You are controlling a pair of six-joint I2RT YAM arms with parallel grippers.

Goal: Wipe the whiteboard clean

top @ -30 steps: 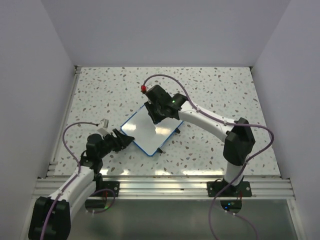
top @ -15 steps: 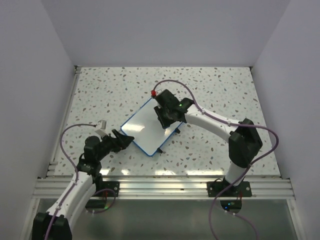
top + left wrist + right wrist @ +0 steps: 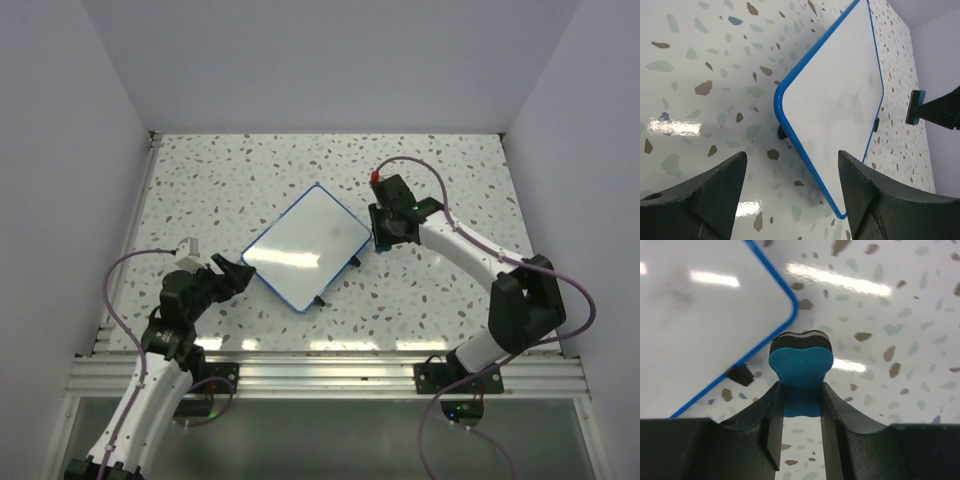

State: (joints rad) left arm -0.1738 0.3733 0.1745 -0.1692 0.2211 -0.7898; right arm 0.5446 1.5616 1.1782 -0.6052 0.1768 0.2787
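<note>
Right gripper (image 3: 801,390), clamping the blue eraser (image 3: 801,357), has slid off the faintly smudged whiteboard (image 3: 305,245); left gripper (image 3: 790,162), spread open, backed away.

A white tabletop (image 3: 200,180), speckled with grey and brown chips, sat boxed in by a plain pale back wall (image 3: 330,60), left wall (image 3: 60,150) and right wall (image 3: 590,150). Overhead lighting left bright streaks of glare (image 3: 675,127) on its glossy surface. An aluminium rail (image 3: 330,375) ran along the near edge, and a slimmer track (image 3: 135,230) lined the left side.
</note>
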